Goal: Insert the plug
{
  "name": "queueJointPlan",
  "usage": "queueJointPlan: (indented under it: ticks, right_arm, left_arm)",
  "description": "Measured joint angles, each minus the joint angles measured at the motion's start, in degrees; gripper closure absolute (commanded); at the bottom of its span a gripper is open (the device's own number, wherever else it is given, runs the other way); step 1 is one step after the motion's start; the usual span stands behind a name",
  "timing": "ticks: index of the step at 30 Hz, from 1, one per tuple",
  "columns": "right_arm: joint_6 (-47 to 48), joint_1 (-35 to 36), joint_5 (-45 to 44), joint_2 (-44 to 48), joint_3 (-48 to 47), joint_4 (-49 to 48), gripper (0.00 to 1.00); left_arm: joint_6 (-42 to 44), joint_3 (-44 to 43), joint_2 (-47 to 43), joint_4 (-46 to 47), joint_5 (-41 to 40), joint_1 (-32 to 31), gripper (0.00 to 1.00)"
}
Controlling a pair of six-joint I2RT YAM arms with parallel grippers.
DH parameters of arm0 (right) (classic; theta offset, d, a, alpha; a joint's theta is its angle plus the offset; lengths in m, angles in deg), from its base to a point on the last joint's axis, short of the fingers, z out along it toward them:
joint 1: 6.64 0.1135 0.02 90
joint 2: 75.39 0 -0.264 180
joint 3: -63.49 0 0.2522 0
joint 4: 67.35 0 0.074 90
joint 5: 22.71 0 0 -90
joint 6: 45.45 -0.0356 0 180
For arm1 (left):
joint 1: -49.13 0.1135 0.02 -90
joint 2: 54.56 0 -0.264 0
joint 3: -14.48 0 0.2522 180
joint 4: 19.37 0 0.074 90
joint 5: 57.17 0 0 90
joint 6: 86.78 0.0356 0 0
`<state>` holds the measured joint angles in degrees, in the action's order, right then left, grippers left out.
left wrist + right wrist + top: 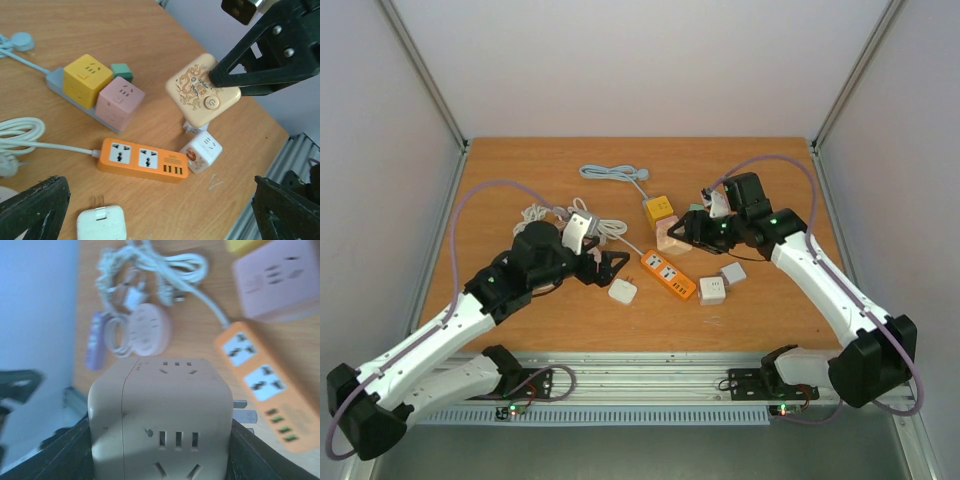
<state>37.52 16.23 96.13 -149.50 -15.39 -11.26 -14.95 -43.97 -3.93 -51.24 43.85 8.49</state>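
In the top view, your right gripper [688,230] is right of centre, clamped on the beige cube plug [670,240]. The plug is near the upper end of the orange power strip [668,274]. Your left gripper [608,265] sits left of the strip, near a white charger [623,292], and holds nothing.

In the left wrist view, that gripper's fingers [32,210] stand in the bottom corners, spread wide, with the charger low between them. The plug is at upper right, pinched by the right gripper's black fingers. Below it in the frame is a white cube [201,152], at the strip's right end. A yellow cube [87,80] and a pink cube [120,100] sit at upper left.

In the right wrist view, the plug fills the lower centre between the dark fingers [65,455]. Its prongs [242,412] stick out to the right, and the strip runs along the right side.
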Motion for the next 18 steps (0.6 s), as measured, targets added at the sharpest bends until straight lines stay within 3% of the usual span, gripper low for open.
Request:
queueJointPlan:
  ticks: [8,18]
  right_arm:
    - [-5.27,0.46,16.37,2.93,2.51,-8.96,0.50]
    - [-16.72,3.08,25.31,2.86,2.89,-17.88,0.51]
  left_arm:
    - [-1.66,-0.87,3.02,5.11,7.43,0.00,0.01]
    - [3.48,-2.51,8.98,11.91,15.32,0.00,0.03]
